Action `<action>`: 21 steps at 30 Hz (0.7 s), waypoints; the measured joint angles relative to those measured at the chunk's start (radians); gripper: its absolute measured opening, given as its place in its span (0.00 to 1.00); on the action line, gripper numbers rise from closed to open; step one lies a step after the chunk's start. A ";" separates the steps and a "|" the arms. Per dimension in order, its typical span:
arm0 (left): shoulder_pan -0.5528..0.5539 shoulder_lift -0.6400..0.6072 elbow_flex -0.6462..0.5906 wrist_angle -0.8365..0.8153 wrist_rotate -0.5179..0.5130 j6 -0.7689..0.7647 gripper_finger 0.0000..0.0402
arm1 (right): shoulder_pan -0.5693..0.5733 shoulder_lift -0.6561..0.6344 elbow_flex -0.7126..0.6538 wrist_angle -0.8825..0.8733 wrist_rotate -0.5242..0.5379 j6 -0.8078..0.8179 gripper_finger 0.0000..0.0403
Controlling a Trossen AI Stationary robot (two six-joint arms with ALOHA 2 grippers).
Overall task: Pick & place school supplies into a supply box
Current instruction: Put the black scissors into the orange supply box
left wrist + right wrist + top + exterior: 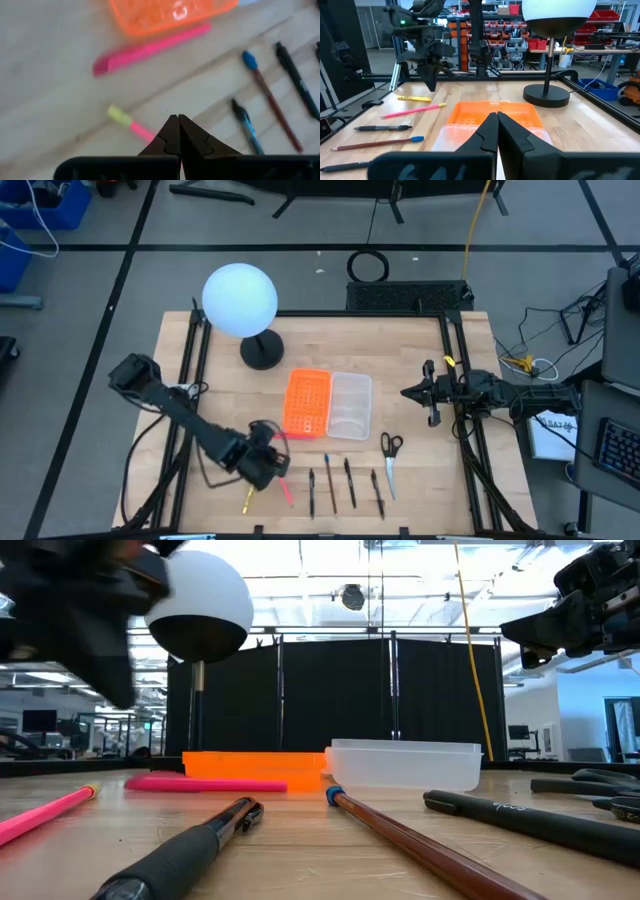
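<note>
Left gripper (268,463) low in the lower left of the high view, jaws together on nothing, above a pink pencil (286,489) and yellow pen (247,500). Right gripper (418,393) at right of centre, jaws together, empty. Clear supply box (350,405) mid-frame, touching orange tray (308,402). Black pens (349,483) and scissors (390,457) along the lower edge, outside the box.

My view past the table: a workshop.
I see a black curtain (340,705), bright ceiling lights (420,585), and shelving with red bins (492,30).
</note>
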 joint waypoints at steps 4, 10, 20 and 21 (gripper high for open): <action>0.037 0.000 0.000 -0.004 -0.009 0.140 0.01 | 0.000 0.002 0.000 0.000 0.000 0.000 0.00; 0.023 -0.018 -0.004 -0.026 -0.132 0.339 0.06 | 0.000 0.005 0.000 0.000 0.000 -0.005 0.00; -0.143 -0.522 -0.267 -0.044 -0.521 0.528 0.01 | 0.000 0.010 0.000 0.000 0.000 0.044 0.00; -0.158 -0.581 -0.324 0.042 -0.540 0.638 0.01 | 0.000 0.010 0.000 0.000 0.000 0.045 0.00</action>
